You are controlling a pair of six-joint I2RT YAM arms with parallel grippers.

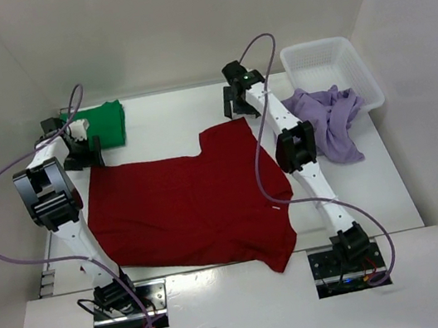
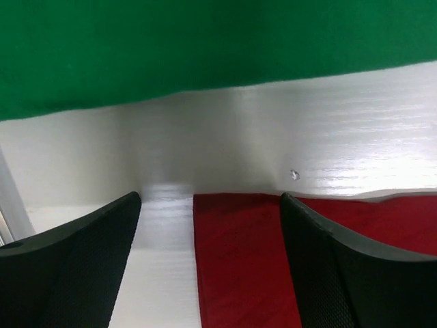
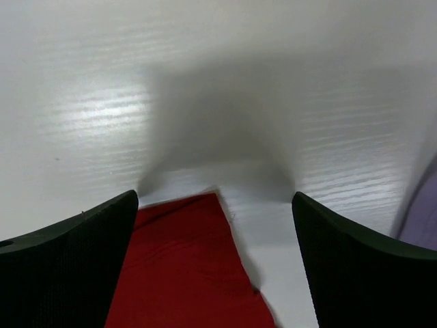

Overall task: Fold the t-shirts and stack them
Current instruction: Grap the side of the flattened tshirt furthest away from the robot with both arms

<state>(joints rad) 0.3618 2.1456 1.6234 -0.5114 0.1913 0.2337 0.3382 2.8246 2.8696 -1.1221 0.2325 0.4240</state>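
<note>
The dark red t-shirt (image 1: pixel 188 207) lies spread flat on the table's middle. My left gripper (image 1: pixel 84 160) is open just above its far left corner (image 2: pixel 239 260), one finger on either side of the cloth's edge. My right gripper (image 1: pixel 238 107) is open above the shirt's far right corner (image 3: pixel 184 266). The bright green t-shirt (image 1: pixel 107 122) lies folded at the far left and fills the top of the left wrist view (image 2: pixel 171 48). The pale lavender t-shirt (image 1: pixel 331 121) lies crumpled at the right, partly over the basket's rim.
A white lattice basket (image 1: pixel 329 65) stands at the far right corner. White walls enclose the table on three sides. Purple cables loop from both arms. Bare white table (image 1: pixel 168 113) shows behind the red shirt.
</note>
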